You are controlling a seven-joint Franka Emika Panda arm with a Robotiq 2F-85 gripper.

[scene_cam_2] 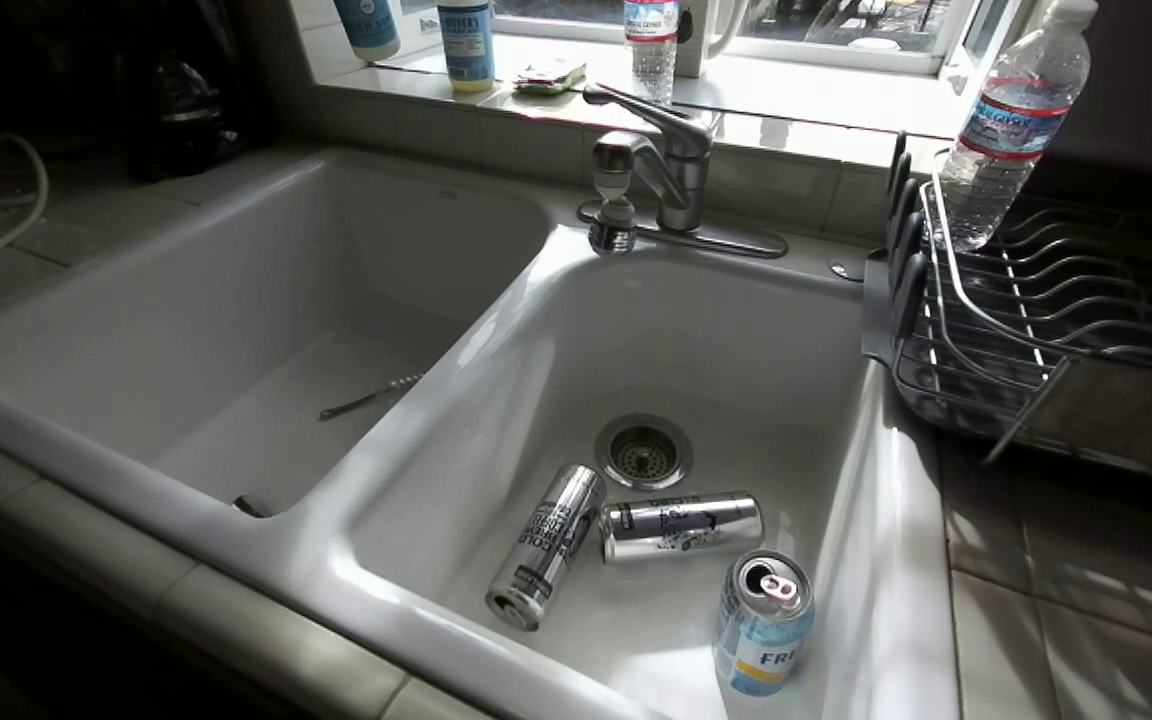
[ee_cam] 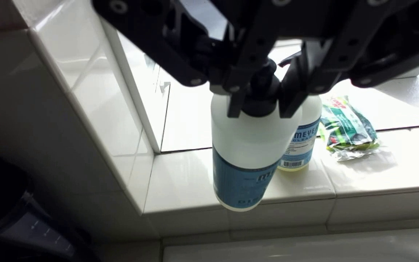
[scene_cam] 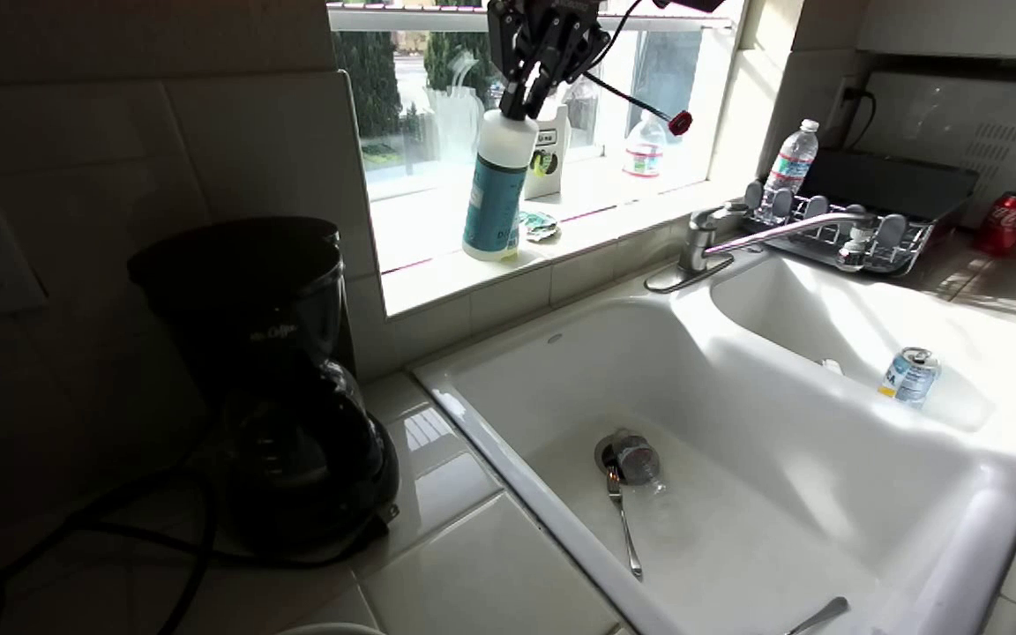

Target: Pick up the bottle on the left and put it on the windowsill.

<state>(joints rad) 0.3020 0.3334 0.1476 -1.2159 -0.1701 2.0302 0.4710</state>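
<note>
The bottle (scene_cam: 495,198), teal-blue below and white above, hangs tilted from my gripper (scene_cam: 522,104) at the left part of the windowsill (scene_cam: 420,282). In the wrist view my gripper (ee_cam: 259,109) is shut around the dark cap of the bottle (ee_cam: 244,160). The bottle's base overlaps the front edge of the windowsill (ee_cam: 180,182) there. In an exterior view the base of the bottle (scene_cam_2: 368,30) appears raised above the left end of the windowsill (scene_cam_2: 556,105); the gripper is out of that view.
A blue pump bottle (ee_cam: 300,145) stands close behind the held bottle, beside a green sponge packet (ee_cam: 349,127). A white jug (scene_cam: 552,150) and a water bottle (scene_cam_2: 651,60) stand farther along the sill. The faucet (scene_cam: 698,247), sink (scene_cam: 693,353) and coffee maker (scene_cam: 270,353) are below.
</note>
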